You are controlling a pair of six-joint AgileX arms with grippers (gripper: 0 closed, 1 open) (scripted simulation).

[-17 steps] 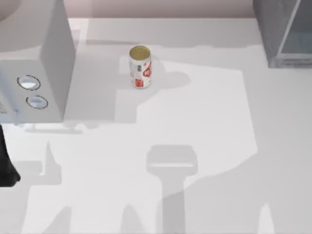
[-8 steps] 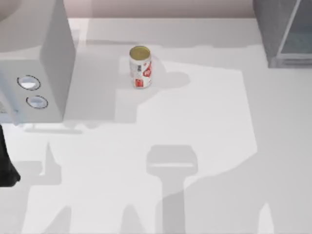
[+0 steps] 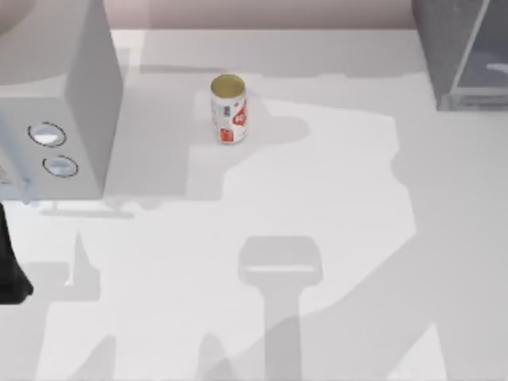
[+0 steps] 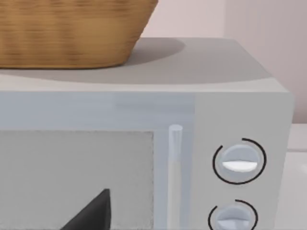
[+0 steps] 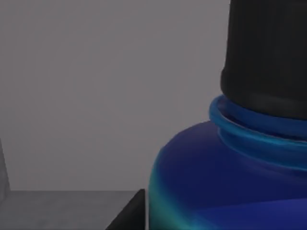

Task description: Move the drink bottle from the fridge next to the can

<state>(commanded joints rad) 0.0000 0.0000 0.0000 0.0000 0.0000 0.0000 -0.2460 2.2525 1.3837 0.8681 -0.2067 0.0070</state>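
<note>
Right at your right gripper's camera stands the drink bottle (image 5: 225, 191), its blue shoulder and black screw cap (image 5: 268, 52) very close against a plain grey wall behind it. A dark sliver of one finger (image 5: 127, 215) sits just beside the bottle's shoulder, but you cannot tell from it whether the jaws are spread or closed on the bottle.

Your left arm is parked at the table's left edge, and its wrist camera faces the grey box with two round dials (image 4: 240, 160); a dark finger tip (image 4: 93, 213) juts in front of the box's door, and again you cannot tell how the jaws stand. A wicker basket (image 4: 72, 33) rests on top of that box.

Farther off, the can (image 3: 228, 109) stands upright on the white table (image 3: 333, 198), well apart from the fridge (image 3: 464, 51) at the far right corner.
</note>
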